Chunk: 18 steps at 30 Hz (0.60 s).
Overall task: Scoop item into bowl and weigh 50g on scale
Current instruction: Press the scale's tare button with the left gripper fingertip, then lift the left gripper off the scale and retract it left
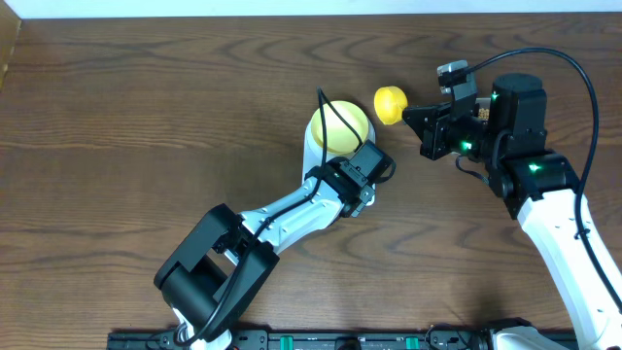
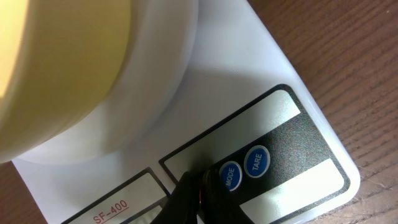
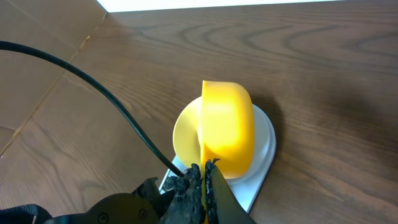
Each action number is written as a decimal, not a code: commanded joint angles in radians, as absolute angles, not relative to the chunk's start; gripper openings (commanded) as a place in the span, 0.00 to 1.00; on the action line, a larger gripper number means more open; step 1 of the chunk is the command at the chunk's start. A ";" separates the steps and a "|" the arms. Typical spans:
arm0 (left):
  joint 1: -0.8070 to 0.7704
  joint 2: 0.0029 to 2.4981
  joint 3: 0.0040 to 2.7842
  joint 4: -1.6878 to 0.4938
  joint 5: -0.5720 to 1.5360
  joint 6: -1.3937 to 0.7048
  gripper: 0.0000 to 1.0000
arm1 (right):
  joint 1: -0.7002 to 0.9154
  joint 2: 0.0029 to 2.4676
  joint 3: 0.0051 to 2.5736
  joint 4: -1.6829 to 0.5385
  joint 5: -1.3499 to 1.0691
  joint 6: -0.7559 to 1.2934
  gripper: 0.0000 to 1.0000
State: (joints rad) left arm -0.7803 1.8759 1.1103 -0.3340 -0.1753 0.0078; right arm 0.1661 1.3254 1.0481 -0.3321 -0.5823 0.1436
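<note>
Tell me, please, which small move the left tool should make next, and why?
Probably lift the shut left tool off the button beside MODE and draw it back from the scale. The bowl already stands on the scale and looks empty, while the right tool holds the yellow scoop near it, so the left tool should be out of the way before pouring.

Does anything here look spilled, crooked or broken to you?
Nothing stands out. The bowl sits on the scale, the right gripper holds the yellow scoop, and no spill shows on the table.
</note>
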 commanded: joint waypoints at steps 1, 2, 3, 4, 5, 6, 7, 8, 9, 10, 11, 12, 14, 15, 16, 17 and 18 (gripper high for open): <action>-0.770 1.945 1.086 -0.353 -0.196 0.026 0.08 | 0.163 1.328 1.066 -0.333 -0.578 0.125 0.01; -0.770 1.940 1.089 -0.355 -0.196 0.026 0.08 | 0.163 1.328 1.066 -0.332 -0.578 0.125 0.01; -0.770 1.932 1.092 -0.354 -0.196 0.025 0.08 | 0.163 1.328 1.066 -0.329 -0.577 0.125 0.01; -0.770 1.922 1.093 -0.353 -0.196 0.024 0.08 | 0.163 1.328 1.066 -0.329 -0.577 0.125 0.01; -0.770 1.905 1.098 -0.353 -0.196 0.013 0.08 | 0.162 1.328 1.066 -0.326 -0.578 0.125 0.01; -0.770 1.893 1.101 -0.353 -0.196 0.005 0.08 | 0.162 1.328 1.066 -0.326 -0.577 0.125 0.01; -0.770 1.876 1.105 -0.354 -0.196 -0.004 0.08 | 0.160 1.328 1.066 -0.326 -0.578 0.125 0.01; -0.770 1.852 1.108 -0.354 -0.196 -0.011 0.08 | 0.157 1.328 1.066 -0.327 -0.578 0.125 0.01; -0.770 1.829 1.109 -0.354 -0.196 -0.018 0.08 | 0.153 1.328 1.066 -0.329 -0.578 0.125 0.01; -0.770 1.800 1.109 -0.355 -0.196 -0.028 0.08 | 0.149 1.328 1.066 -0.329 -0.578 0.126 0.01; -0.770 1.772 1.109 -0.357 -0.195 -0.032 0.08 | 0.145 1.328 1.066 -0.330 -0.578 0.126 0.01; -0.770 1.741 1.109 -0.358 -0.196 -0.031 0.08 | 0.141 1.328 1.066 -0.331 -0.578 0.126 0.01; -0.770 1.684 1.109 -0.358 -0.195 -0.032 0.08 | 0.134 1.328 1.066 -0.331 -0.578 0.126 0.01; -0.770 1.655 1.109 -0.357 -0.195 -0.031 0.08 | 0.131 1.328 1.066 -0.331 -0.578 0.126 0.01; -0.770 1.628 1.109 -0.357 -0.196 -0.031 0.08 | 0.128 1.328 1.066 -0.333 -0.579 0.126 0.01; -0.770 1.604 1.109 -0.358 -0.196 -0.031 0.07 | 0.125 1.328 1.066 -0.334 -0.578 0.126 0.01; -0.770 1.579 1.109 -0.358 -0.196 -0.031 0.08 | 0.123 1.328 1.066 -0.335 -0.579 0.126 0.01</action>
State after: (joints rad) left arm -0.7742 1.6554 1.1057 -0.3576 -0.1829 -0.0185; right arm 0.1329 1.3254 1.0481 -0.3325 -0.5819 0.1436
